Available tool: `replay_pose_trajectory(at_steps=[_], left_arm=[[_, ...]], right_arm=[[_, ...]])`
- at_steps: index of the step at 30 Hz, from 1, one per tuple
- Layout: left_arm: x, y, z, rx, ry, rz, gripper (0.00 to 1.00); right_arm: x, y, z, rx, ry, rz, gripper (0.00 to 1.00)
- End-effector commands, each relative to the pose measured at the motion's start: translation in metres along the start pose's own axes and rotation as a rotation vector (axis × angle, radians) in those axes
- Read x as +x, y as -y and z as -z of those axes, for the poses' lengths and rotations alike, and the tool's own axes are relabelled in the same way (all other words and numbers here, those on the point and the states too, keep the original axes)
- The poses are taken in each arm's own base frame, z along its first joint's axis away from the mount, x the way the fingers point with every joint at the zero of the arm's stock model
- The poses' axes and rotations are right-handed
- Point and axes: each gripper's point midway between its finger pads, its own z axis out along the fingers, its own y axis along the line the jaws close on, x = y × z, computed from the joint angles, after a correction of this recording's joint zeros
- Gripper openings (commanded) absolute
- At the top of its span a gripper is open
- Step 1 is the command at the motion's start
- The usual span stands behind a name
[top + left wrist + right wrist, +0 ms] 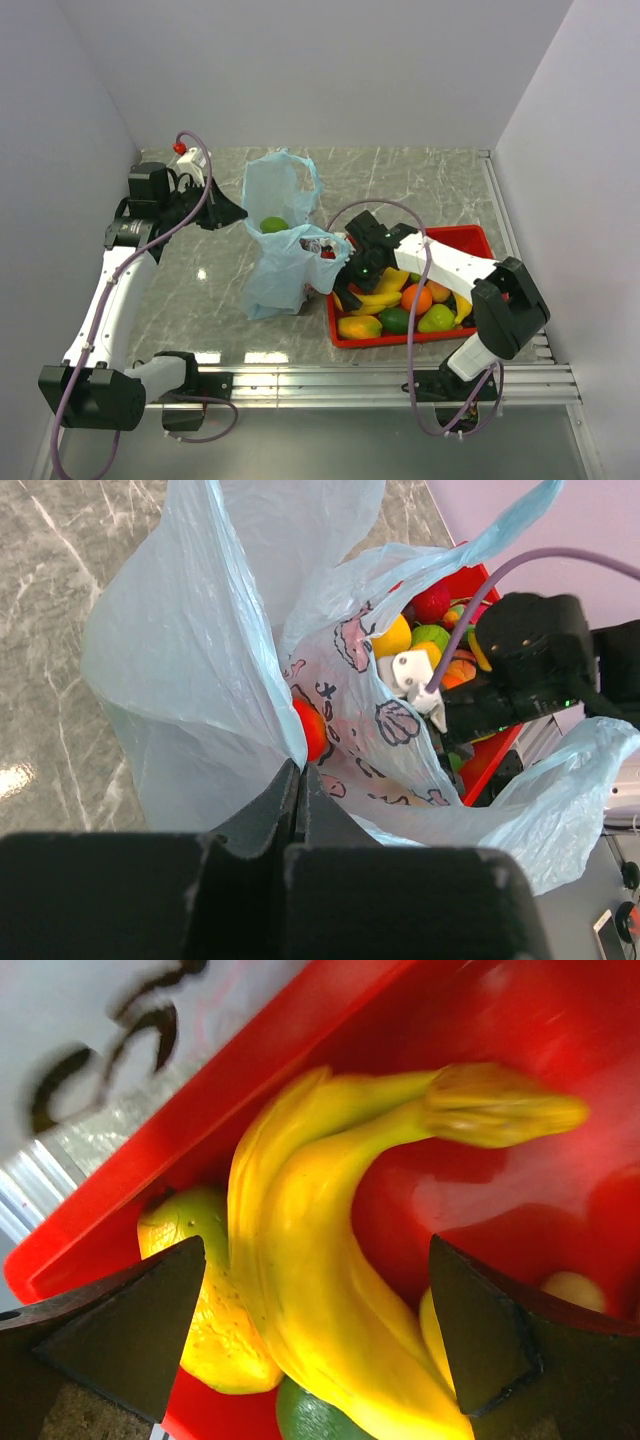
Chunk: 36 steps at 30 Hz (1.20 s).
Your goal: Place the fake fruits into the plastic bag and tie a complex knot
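walls point(300, 70): plain white | tabletop point(215, 300): grey veined marble, light glare

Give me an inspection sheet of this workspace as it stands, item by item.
Surface: grey marble table, with glare spots.
Job's things: bag open and unknotted, with a green fruit and a red fruit inside; the bananas and most other fruits are in the red tray.
Clutter: nothing seen.
Grippers: left gripper shut on the bag's rim; right gripper open over the bananas.
Cables: purple cables run along both arms; the right one arcs above the tray.
Surroundings: white walls on three sides; metal rail at the near edge.
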Motion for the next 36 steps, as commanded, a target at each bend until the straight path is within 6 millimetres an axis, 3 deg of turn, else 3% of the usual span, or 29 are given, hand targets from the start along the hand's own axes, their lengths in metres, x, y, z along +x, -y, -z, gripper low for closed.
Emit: replay_pose_trajectory(at_steps=[1, 5, 8, 9, 10, 12, 14, 16, 18, 25, 28, 29, 31, 34, 36], left_arm=[[-0.003, 0.003, 0.002, 0.015, 0.018, -0.016, 0.00], [-0.002, 0.002, 0.002, 0.013, 0.016, -0.017, 0.00], [-0.002, 0.003, 0.002, 0.017, 0.015, -0.018, 0.00], [-0.002, 0.003, 0.002, 0.018, 0.015, -0.020, 0.00], [-0.003, 0.004, 0.002, 0.021, 0.014, -0.021, 0.00], [-0.003, 0.005, 0.002, 0.024, 0.012, -0.025, 0.00], [-0.003, 0.007, 0.003, 0.038, 0.010, -0.036, 0.00], [-0.003, 0.008, 0.003, 0.045, 0.013, -0.044, 0.00], [-0.001, 0.009, 0.004, 0.053, 0.010, -0.055, 0.00], [0.004, 0.013, 0.005, 0.079, 0.005, -0.059, 0.00], [0.004, 0.014, 0.005, 0.086, 0.007, -0.063, 0.00], [0.005, 0.014, 0.005, 0.087, 0.007, -0.061, 0.00], [0.003, 0.015, 0.005, 0.089, 0.014, -0.062, 0.00], [0.001, 0.019, 0.006, 0.100, 0.023, -0.047, 0.00], [-0.002, 0.023, 0.006, 0.116, 0.036, -0.036, 0.00]], right_arm=[[0.003, -0.005, -0.013, -0.033, 0.008, -0.001, 0.99], [0.011, 0.001, -0.018, 0.009, 0.003, 0.001, 0.95], [0.011, 0.014, -0.018, 0.063, 0.003, -0.008, 0.77], [0.007, 0.017, -0.013, 0.072, 0.020, -0.014, 0.61], [0.005, 0.021, -0.008, 0.082, 0.032, -0.027, 0.52], [-0.007, 0.033, 0.016, 0.113, 0.104, -0.049, 0.35], [-0.010, 0.045, 0.046, 0.131, 0.156, -0.076, 0.33], [-0.027, 0.048, 0.078, 0.122, 0.243, -0.073, 0.27], [-0.052, 0.057, 0.127, 0.158, 0.397, -0.081, 0.22], [-0.170, 0.014, 0.292, 0.093, 0.990, -0.066, 0.12], [-0.208, -0.009, 0.344, 0.038, 1.204, -0.023, 0.08], [-0.218, -0.012, 0.352, 0.025, 1.242, -0.016, 0.07], [-0.239, -0.042, 0.381, -0.055, 1.348, 0.042, 0.06], [-0.259, -0.073, 0.386, -0.172, 1.403, 0.090, 0.05], [-0.270, -0.092, 0.362, -0.267, 1.370, 0.095, 0.05]])
